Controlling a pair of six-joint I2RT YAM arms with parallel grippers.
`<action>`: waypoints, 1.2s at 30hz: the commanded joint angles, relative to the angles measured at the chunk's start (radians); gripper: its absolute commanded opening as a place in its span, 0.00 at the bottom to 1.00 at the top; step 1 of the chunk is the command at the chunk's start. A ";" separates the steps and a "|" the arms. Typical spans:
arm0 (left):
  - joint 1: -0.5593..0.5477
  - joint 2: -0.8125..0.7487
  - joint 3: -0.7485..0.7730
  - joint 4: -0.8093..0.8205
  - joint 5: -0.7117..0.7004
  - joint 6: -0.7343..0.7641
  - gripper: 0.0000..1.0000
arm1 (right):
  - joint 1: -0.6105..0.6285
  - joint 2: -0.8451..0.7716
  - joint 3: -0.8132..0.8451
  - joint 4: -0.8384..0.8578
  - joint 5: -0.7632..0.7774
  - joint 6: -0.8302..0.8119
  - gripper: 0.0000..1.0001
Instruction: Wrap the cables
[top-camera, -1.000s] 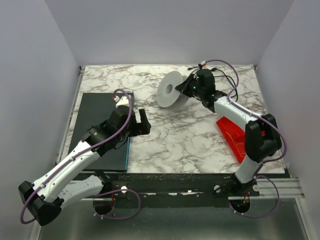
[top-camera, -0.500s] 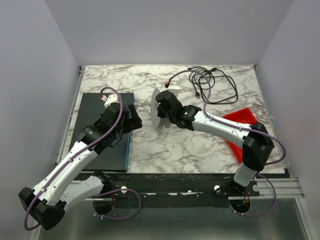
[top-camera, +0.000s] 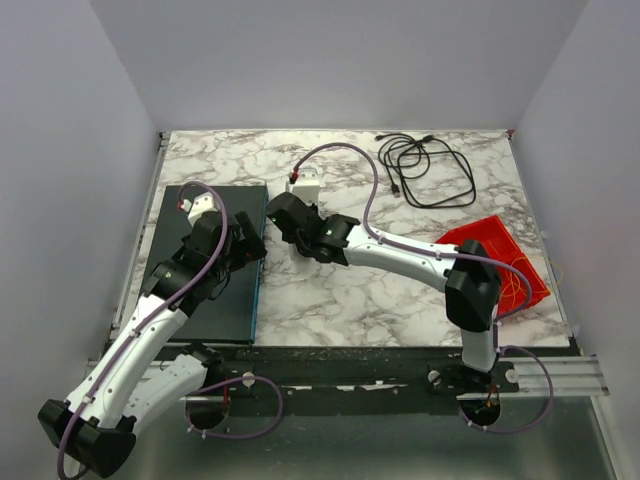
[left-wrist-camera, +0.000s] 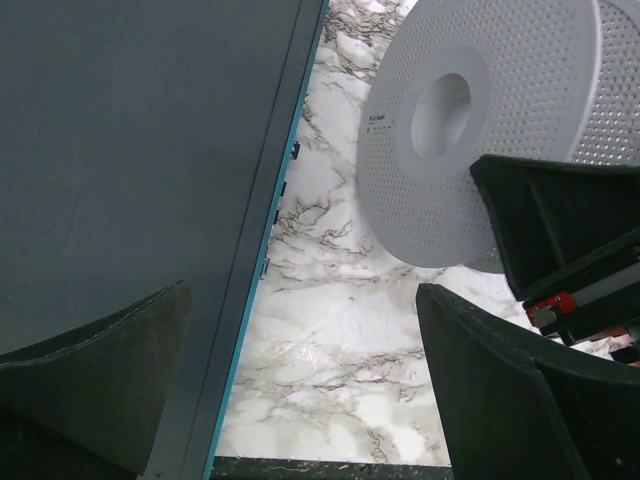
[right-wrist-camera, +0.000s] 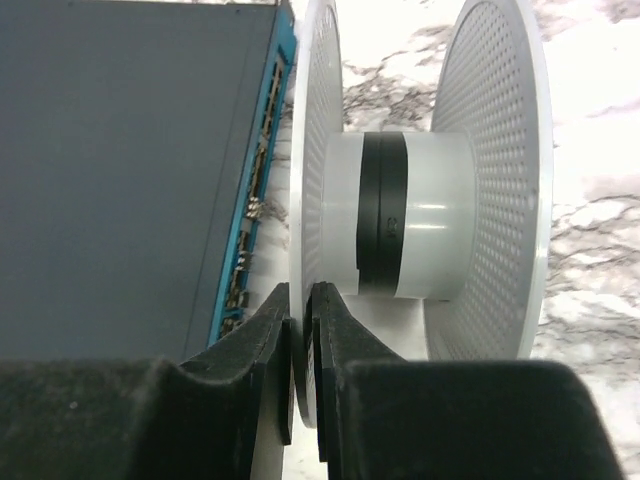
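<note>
Far right on table (top-camera: 400, 290): thin black cables (top-camera: 408, 152), loose loops.

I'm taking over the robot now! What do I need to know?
Left fingers: open, empty, over the edge of the dark box, facing the spool.
Right fingers: pinched shut on one rim of the white spool, which is held up in the air beside the box.
Cables: loose tangle at the table's far right corner, away from both arms.
Done: spool gripped.
Left: winding the cables onto it.
</note>
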 joint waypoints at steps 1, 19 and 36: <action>0.011 -0.027 -0.018 -0.014 0.003 0.017 0.99 | 0.019 0.055 0.033 -0.064 -0.036 0.055 0.24; 0.019 -0.035 -0.031 0.000 0.030 0.021 0.99 | 0.027 -0.014 0.051 -0.071 -0.046 0.058 0.55; 0.021 -0.037 -0.034 0.033 0.063 0.049 0.99 | 0.026 -0.244 -0.066 -0.139 -0.004 0.066 0.60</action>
